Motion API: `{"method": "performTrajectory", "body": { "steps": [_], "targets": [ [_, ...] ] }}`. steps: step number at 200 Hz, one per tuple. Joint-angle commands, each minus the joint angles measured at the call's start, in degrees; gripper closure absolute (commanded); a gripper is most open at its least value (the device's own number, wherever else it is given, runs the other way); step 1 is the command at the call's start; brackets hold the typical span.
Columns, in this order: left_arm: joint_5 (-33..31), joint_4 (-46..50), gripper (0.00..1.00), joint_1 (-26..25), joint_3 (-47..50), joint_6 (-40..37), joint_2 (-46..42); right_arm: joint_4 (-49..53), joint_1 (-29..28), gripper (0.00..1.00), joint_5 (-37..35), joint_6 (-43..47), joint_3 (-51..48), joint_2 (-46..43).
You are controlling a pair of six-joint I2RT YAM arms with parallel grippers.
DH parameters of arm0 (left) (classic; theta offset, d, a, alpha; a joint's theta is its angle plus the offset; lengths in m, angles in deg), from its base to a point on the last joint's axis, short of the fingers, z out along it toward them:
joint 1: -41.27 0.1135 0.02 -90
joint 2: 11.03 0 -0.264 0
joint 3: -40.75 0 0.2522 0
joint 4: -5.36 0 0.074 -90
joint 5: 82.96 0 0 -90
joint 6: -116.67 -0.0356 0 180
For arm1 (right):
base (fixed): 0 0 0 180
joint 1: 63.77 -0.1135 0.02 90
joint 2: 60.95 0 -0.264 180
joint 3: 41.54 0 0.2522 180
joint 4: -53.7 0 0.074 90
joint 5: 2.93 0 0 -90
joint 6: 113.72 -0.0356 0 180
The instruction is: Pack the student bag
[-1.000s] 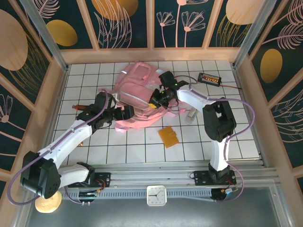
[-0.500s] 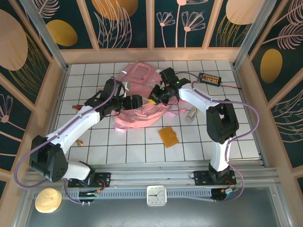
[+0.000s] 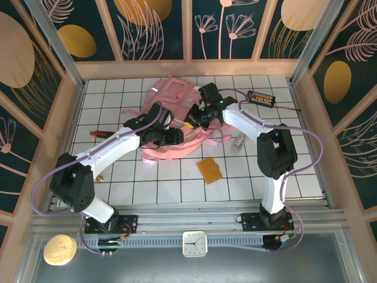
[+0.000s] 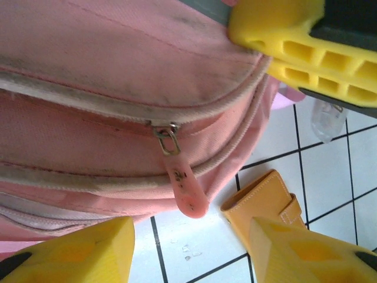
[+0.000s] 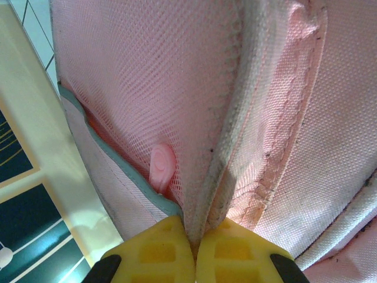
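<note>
Overhead, white tiled table (image 3: 177, 188), dark floral walls (image 3: 159, 29), pink student bag (image 3: 171, 94)

Soft pink student bag (image 3: 171, 97), flat, zipped.

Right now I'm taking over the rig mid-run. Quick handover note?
Left gripper: open, fingers on either side of the pink zipper pull, not gripping it.
Right gripper: shut, pinching a seam of the student bag.
The bag lies on the white tiles mid-table. The tan wallet lies on the tiles beside it, unpacked.
Done: bag pinched by the right gripper, left gripper lined up on the pull.
Left, probably: close on the pull, open the zip, load the wallet.
</note>
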State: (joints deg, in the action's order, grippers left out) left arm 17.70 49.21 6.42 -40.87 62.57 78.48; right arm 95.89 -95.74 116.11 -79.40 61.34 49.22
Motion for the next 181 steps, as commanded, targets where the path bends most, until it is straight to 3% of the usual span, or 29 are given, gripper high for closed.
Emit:
{"method": "performTrajectory", "body": {
  "steps": [1,54,181],
  "targets": [
    [-2.6,2.3,0.47,-0.2,-3.1,1.6,1.6,-4.8,0.3,1.00,1.0,0.0,2.6,-3.8],
    [-2.9,3.7,0.53,-1.5,-8.4,1.5,7.2,-5.7,0.2,1.00,1.9,-0.5,2.1,-4.0],
    [-6.8,7.7,0.82,-1.5,-7.0,-0.4,8.3,-8.0,0.1,1.00,1.5,-1.8,1.4,-5.1]
  ]
}}
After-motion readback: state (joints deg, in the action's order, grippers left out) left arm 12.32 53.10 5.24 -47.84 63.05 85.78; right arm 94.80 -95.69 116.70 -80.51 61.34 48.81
